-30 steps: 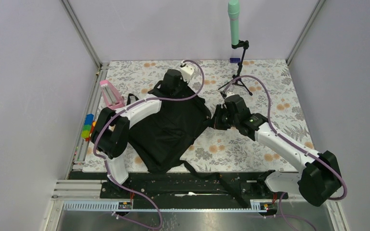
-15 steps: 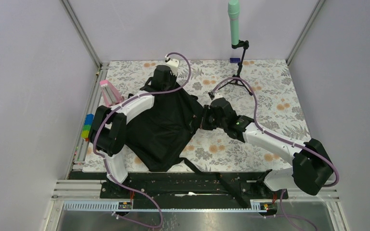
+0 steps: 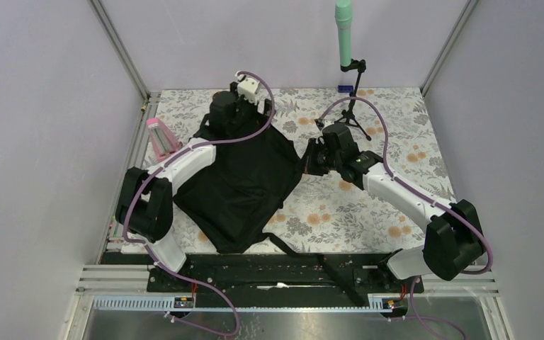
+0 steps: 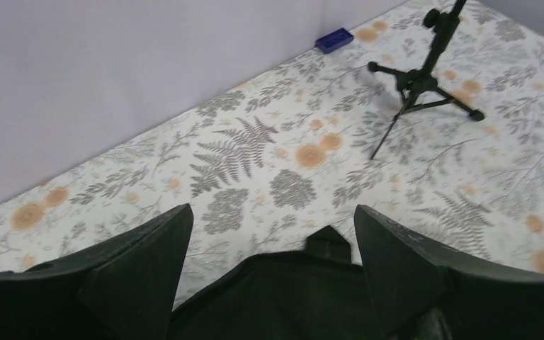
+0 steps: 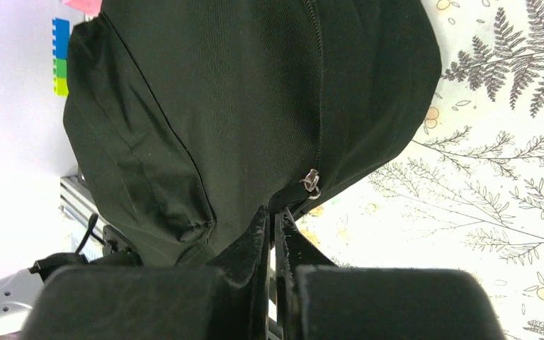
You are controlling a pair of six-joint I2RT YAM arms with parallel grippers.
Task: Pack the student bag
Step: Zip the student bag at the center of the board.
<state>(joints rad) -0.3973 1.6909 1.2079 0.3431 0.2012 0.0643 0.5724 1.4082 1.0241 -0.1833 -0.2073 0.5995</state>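
The student bag (image 3: 241,184) is held up at its right corner in the middle of the flowered table, a big black fabric shape with straps trailing at its near end. My left gripper (image 3: 221,122) hovers at the bag's far top edge. In the left wrist view its fingers (image 4: 145,273) stand wide open over the bag's top edge (image 4: 304,283) and a small black loop (image 4: 328,241), holding nothing. My right gripper (image 3: 310,159) is at the bag's right corner. In the right wrist view it (image 5: 273,216) is shut on a black tab of the bag (image 5: 241,106), beside the metal zipper pull (image 5: 311,181).
A pink object (image 3: 160,138) stands left of the bag, and stacked coloured blocks (image 5: 60,57) lie near the table's left rim. A black tripod (image 3: 350,117) with a green-topped pole (image 3: 343,28) stands at the back right, a small blue block (image 4: 334,40) behind it.
My left gripper has opened, let go of the bag's top and moved up. The right gripper, still shut on the bag, moved left and then farther back.
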